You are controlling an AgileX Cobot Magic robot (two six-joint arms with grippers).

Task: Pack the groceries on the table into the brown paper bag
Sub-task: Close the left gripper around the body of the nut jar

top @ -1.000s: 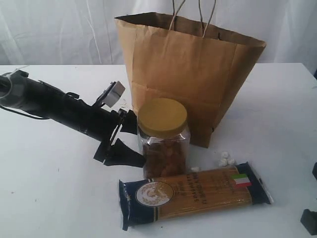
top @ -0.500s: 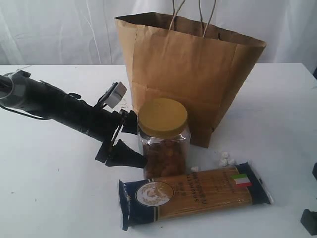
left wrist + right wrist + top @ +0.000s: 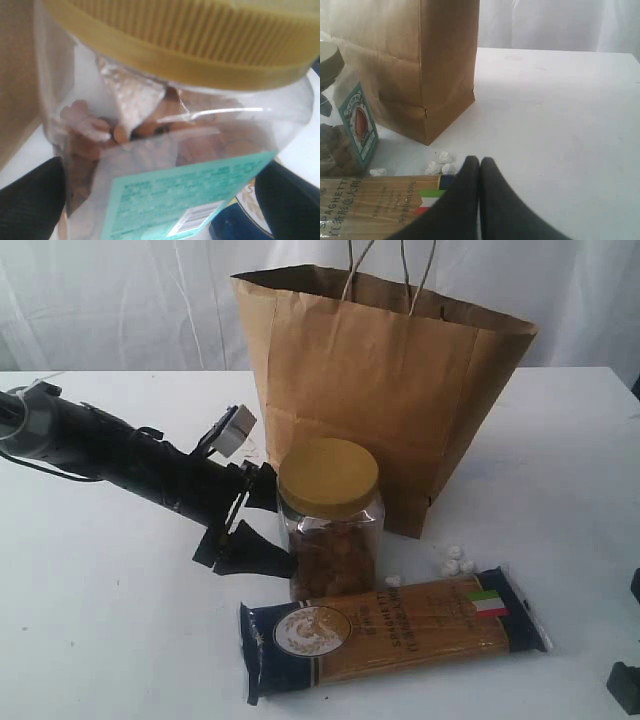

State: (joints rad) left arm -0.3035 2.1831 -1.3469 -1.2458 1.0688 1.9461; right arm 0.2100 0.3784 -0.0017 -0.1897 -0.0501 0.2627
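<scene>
The gold-lidded clear jar (image 3: 330, 530) stands upright on the table (image 3: 100, 640) in front of the brown paper bag (image 3: 380, 390). My left gripper (image 3: 262, 520) is open at the jar's left side, one black finger on each side of it. In the left wrist view the jar (image 3: 175, 140) fills the space between the fingers (image 3: 30, 200). The long spaghetti pack (image 3: 395, 630) lies flat in front of the jar. My right gripper (image 3: 480, 162) is shut and empty, held above the table to the right of the pack.
A few tiny white pellets (image 3: 456, 560) lie between the bag and the spaghetti pack. The bag stands open at the top with two cord handles. White curtains hang behind the table. A dark piece of the right arm (image 3: 625, 685) shows at the lower right edge.
Nothing has moved.
</scene>
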